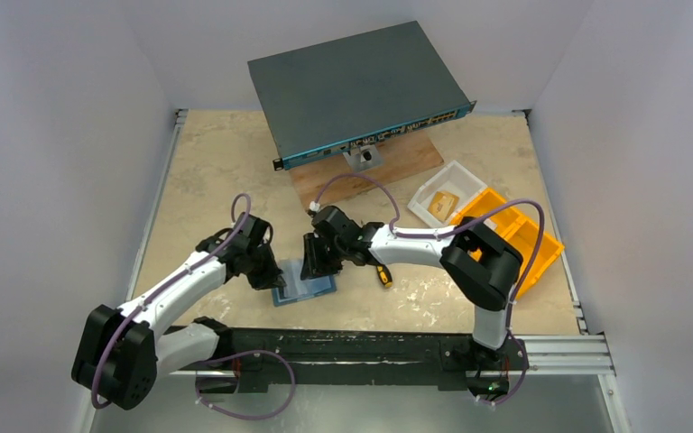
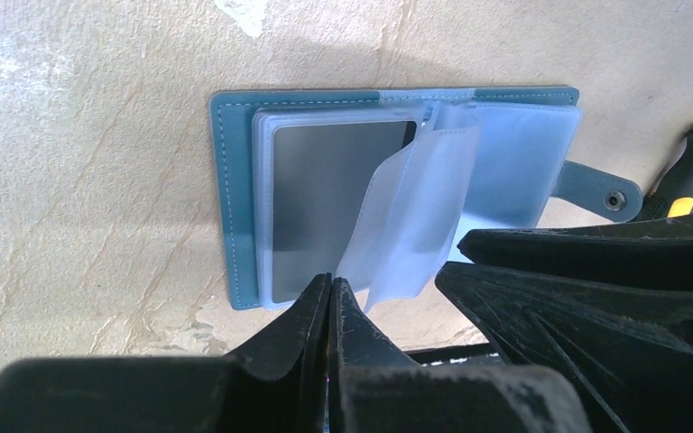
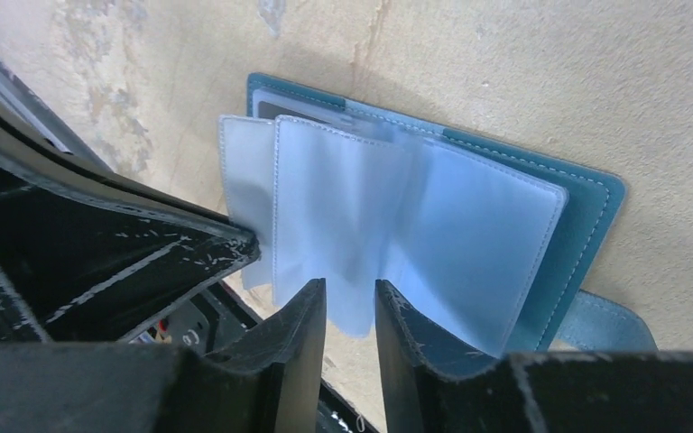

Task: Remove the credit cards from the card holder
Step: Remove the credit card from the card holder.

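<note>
The card holder (image 1: pixel 305 287) is found lying open and flat on the desk (image 1: pixel 207 171), near the front edge, between the two arms. Its teal cover (image 2: pixel 235 198) rests on the surface with the snap tab (image 2: pixel 600 191) extended to one side. The clear sleeves (image 3: pixel 370 216) are fanned upward from the spine. A grey card (image 2: pixel 334 207) is seen seated in the flat sleeve on the left wrist view.

The left jaws are clenched, tips pressed together at the near edge of the sleeves; whether a sleeve edge is pinched there cannot be told. The right jaws are released, a gap standing between them, with the lower edge of one raised sleeve hanging at that gap and not clamped.

A screwdriver (image 1: pixel 383 273) with a yellow and black handle lies just beside the holder. Well apart, at the back, a network switch (image 1: pixel 352 90) is propped on a wooden board (image 1: pixel 397 167); a white tray (image 1: pixel 456 185) and a yellow bin (image 1: pixel 523 239) are noted at the right.
</note>
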You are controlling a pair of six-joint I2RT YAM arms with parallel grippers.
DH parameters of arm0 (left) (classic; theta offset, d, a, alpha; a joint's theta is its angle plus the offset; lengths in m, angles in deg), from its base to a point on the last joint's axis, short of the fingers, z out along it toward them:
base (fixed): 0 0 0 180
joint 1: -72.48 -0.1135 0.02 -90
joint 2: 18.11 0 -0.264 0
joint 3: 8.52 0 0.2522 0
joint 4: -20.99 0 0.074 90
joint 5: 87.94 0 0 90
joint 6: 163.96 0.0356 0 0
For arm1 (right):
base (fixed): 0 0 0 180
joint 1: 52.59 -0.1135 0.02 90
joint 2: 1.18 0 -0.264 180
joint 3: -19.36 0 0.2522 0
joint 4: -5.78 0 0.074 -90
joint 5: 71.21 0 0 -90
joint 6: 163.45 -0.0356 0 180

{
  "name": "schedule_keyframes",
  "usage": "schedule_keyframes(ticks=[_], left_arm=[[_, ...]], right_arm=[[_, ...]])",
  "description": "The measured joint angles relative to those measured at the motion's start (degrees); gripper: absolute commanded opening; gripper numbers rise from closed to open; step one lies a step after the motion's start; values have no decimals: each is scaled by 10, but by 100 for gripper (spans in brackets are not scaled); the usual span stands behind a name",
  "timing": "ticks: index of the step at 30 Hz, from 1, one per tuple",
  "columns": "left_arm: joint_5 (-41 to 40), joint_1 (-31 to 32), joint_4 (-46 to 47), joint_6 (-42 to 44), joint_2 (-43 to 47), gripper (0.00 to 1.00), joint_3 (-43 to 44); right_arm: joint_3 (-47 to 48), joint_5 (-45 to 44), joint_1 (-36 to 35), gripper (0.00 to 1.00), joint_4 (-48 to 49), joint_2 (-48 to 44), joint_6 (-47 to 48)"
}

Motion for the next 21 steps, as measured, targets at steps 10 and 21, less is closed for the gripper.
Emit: schedule_keyframes(ticks=[10, 21], left_arm=[[34, 2, 14, 1, 0, 8, 5], [72, 23, 60, 0, -43, 23, 32]], right_arm=[[4, -30, 1, 29, -27, -29, 4], [-10, -84, 35, 29, -66, -126, 9]])
